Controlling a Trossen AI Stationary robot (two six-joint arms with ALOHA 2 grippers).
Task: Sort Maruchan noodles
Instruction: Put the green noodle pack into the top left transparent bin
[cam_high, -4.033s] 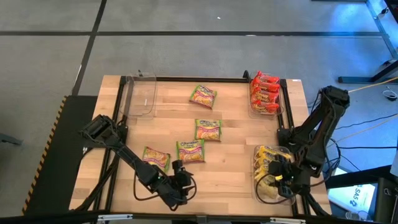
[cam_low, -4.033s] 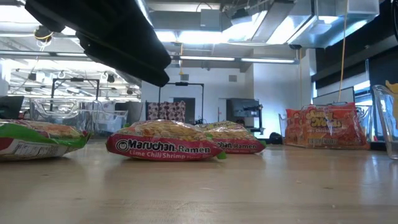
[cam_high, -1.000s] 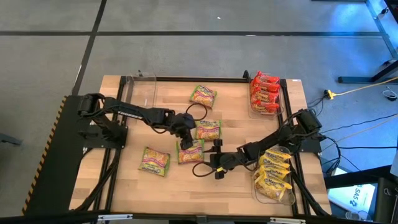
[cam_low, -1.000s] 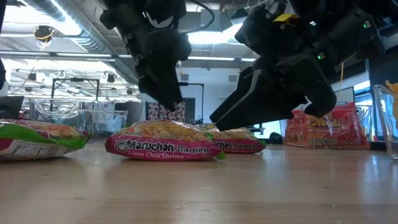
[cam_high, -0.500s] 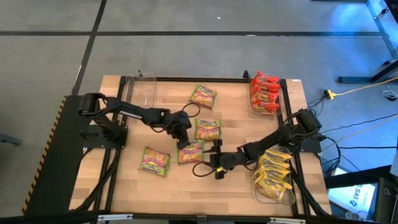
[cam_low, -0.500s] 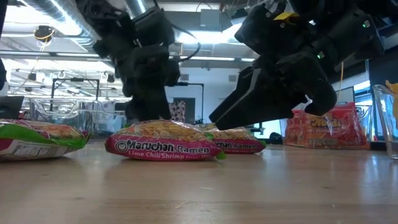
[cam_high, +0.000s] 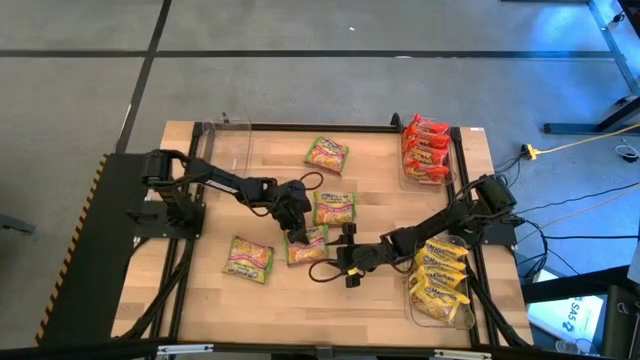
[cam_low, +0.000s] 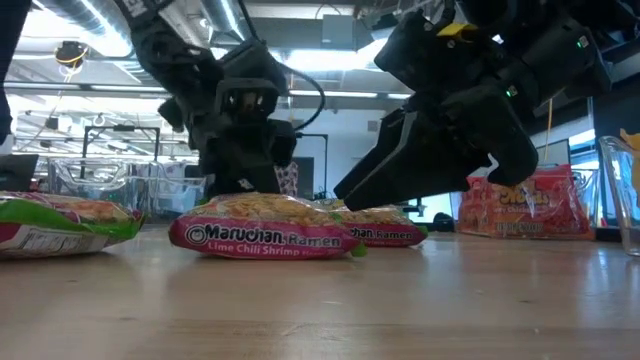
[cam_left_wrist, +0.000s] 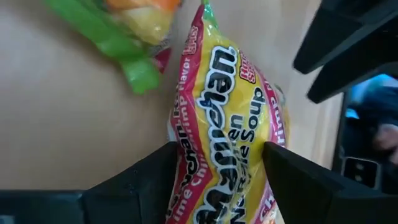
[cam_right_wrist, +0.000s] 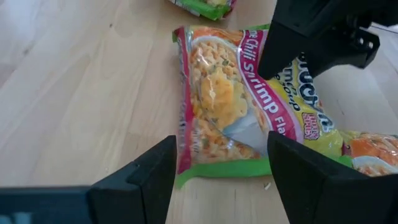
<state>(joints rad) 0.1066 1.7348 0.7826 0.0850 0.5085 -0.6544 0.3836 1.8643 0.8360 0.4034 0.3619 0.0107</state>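
Several green-pink Maruchan packets lie flat on the table: one near the far edge, one in the middle, one near the left arm, and one between the two grippers. My left gripper is open and reaches down over that last packet, with a finger on each long side. My right gripper is open and hovers low just to the right of the same packet, touching nothing. Red-orange packets and yellow packets fill two clear bins. My left gripper comes from above, slanting down, with its fingers across the green-pink packet near its far-left end. The packet lies flat on the table. I cannot tell whether the fingers touch its edges.
A clear bin with nothing in it stands at the far left corner. The bins of red-orange and yellow packets line the right edge. Bare wood shows along the near edge. Room fixtures stand behind the table in the low view.
My left gripper has come down from above the middle packet until its fingers stand on either side of it, and has moved toward the far edge. The packet has stayed where it was.
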